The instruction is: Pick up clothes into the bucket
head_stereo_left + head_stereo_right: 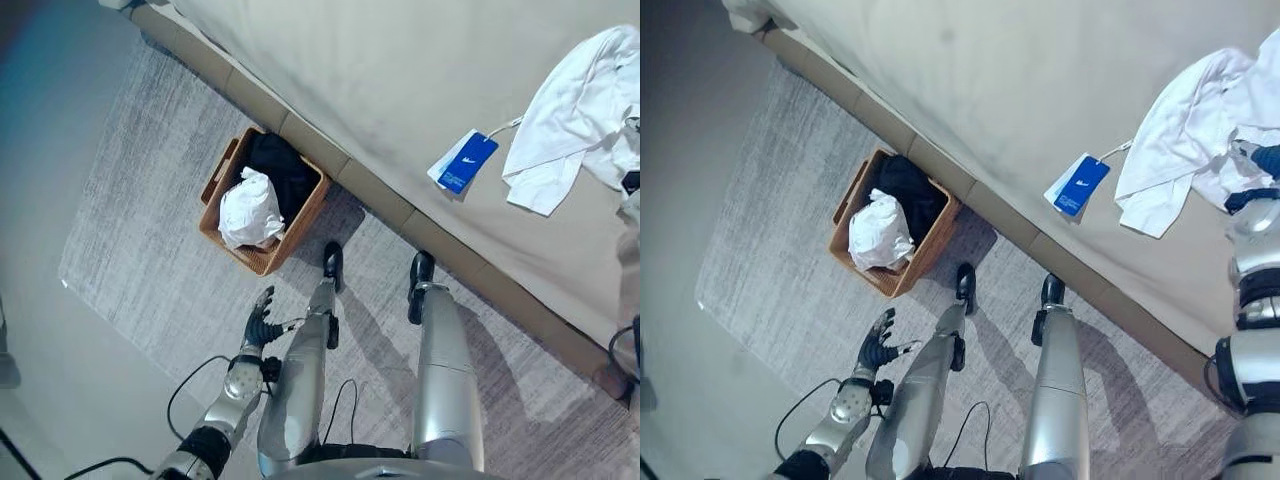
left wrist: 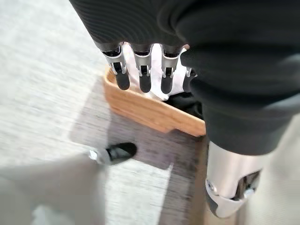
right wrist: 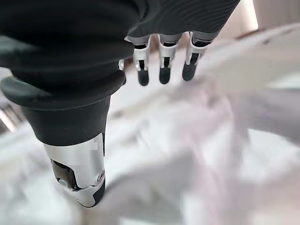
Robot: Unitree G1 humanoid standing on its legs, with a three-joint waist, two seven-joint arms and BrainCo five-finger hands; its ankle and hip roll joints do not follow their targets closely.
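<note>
Reaching looks like the step in hand: the right hand (image 3: 159,56) hangs just above the crumpled white shirt (image 1: 575,115) that lies on the broad beige bed (image 1: 380,90), its fingers (image 3: 163,74) straight and fully open, holding nothing. The shirt, with a blue hang tag (image 1: 466,163) trailing from it on a string, lies well apart from the woven tan rectangular basket (image 1: 268,258) that stands on the floor against the bed's tan base edge. That basket already holds a bunched white garment (image 1: 249,210) and a black garment (image 1: 283,170) behind it. The left hand (image 1: 260,318) hovers low beside the basket, nearer the robot than the basket's rim, fingers (image 2: 143,82) relaxed and straight, empty. The next move, as I judge it, calls for the right hand to sink into the folds and curl round enough cloth that sleeves and tag do not drag, then carry it across to the basket. A grey woven rug (image 1: 150,200) lies under the basket, with smooth pale floor (image 1: 40,150) beyond it on the side away from the bed.
</note>
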